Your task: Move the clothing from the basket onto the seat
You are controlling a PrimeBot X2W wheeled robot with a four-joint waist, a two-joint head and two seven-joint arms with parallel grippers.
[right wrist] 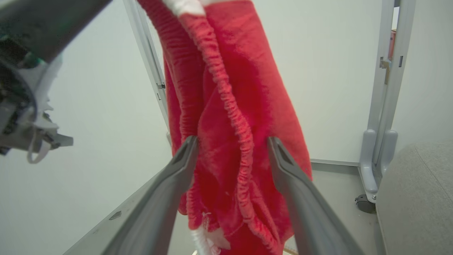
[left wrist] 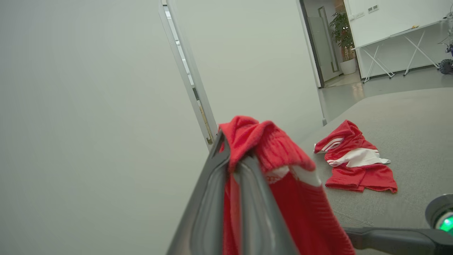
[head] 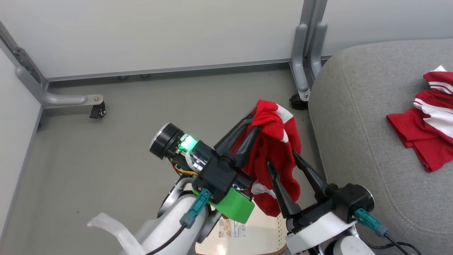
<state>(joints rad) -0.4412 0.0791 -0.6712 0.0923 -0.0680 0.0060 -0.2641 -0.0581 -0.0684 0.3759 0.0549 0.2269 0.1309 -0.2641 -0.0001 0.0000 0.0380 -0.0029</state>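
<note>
Looking at a red garment (head: 274,141) pinched tight near its top edge in the left gripper (head: 256,122), hanging free above the basket (head: 263,232) at the near edge. Got the right gripper (head: 281,158) just right of it with fingers spread wide, one on either side of the dangling cloth, not squeezing it. Can't really tell whether those fingers brush the fabric, probably do. Spotted a second red and white garment (head: 424,131) lying crumpled on the grey seat (head: 354,106) off to the right, well apart from the held one. Seeing grey floor (head: 106,159) and pale wall panels (head: 159,32) on the far side.
</note>
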